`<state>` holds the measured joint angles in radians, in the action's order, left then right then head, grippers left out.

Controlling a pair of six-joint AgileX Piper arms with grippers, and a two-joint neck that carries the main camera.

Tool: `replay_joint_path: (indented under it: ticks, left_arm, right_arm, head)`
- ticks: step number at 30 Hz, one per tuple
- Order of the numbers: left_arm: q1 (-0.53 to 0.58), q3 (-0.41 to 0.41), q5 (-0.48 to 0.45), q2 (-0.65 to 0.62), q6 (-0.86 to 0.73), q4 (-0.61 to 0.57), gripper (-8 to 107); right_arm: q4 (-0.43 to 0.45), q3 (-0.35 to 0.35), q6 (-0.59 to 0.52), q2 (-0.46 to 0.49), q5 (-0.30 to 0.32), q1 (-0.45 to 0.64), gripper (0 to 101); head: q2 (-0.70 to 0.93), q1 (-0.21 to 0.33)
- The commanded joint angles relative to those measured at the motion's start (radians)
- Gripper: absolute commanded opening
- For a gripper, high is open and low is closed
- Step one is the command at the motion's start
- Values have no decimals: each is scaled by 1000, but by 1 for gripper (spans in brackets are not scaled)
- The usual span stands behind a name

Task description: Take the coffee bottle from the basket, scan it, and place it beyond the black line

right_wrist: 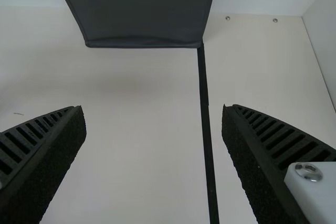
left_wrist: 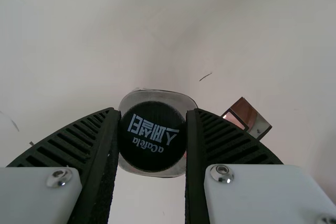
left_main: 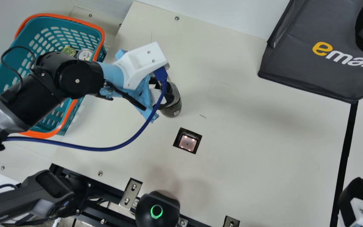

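Your left hand [left_wrist: 153,129] is pinching the coffee bottle [left_main: 175,102] at its dark cap [left_wrist: 151,153], one ribbed finger on each side. The bottle is out of the basket [left_main: 101,34], over the surface [left_main: 247,132] near the scanner [left_main: 187,143]; you cannot tell whether its base touches down.

The step in hand looks like setting the bottle down on the table. Make sure the base rests on the table, then open the fingers and let go. There is a small pale patch [left_main: 176,113] low on the bottle's side; if that is the code, you will later need to tip the bottle so that side faces down at the window. Turn from the wrist, gently: the pinch is only on the cap, so the heavy body could swing or twist between the fingers. When you scan, hold it just above the glass rather than pressing on it, and give the blue cable [left_main: 118,147] room so it doesn't sweep across the window.

Your right hand [right_wrist: 153,111] is spread with nothing between its fingers, near the black line [right_wrist: 206,124]. Plan to move it aside, or use it for a handover, before you stand the bottle upright beyond the line.
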<state>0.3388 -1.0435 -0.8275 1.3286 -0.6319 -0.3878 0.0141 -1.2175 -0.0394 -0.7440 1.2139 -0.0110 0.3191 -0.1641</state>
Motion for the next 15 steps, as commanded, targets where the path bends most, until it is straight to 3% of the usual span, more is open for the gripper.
replay_joint_path:
  ticks: [1,15]
  left_arm:
    - [0,1,0,1,-1,1,10]
    - [15,-3,1,9,12,15,51]
  right_arm:
    - [0,0,0,0,0,0,91]
    - [0,0,0,0,1,0,91]
  head:
    - [2,26]
    - [2,26]
